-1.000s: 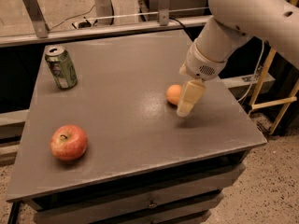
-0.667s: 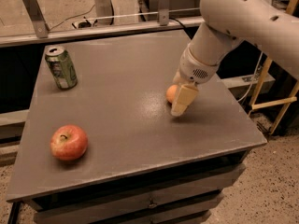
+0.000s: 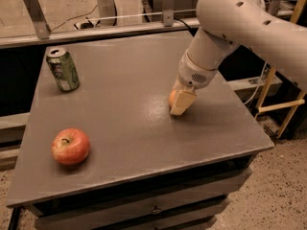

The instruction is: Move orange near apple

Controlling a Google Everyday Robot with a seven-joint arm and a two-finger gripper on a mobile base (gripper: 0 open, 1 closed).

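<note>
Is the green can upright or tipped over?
Upright: the green metal can stands on its base, top up; the gripper is at the small round orange.

Orange [image 3: 171, 97] mostly hidden behind gripper [image 3: 180, 107]

The grey table [image 3: 144, 147] carries a green can [image 3: 62, 69] back left, the apple [image 3: 70, 146] front left, and the orange [image 3: 171, 97] right of centre, with the claw [image 3: 179, 104] down at it.
</note>
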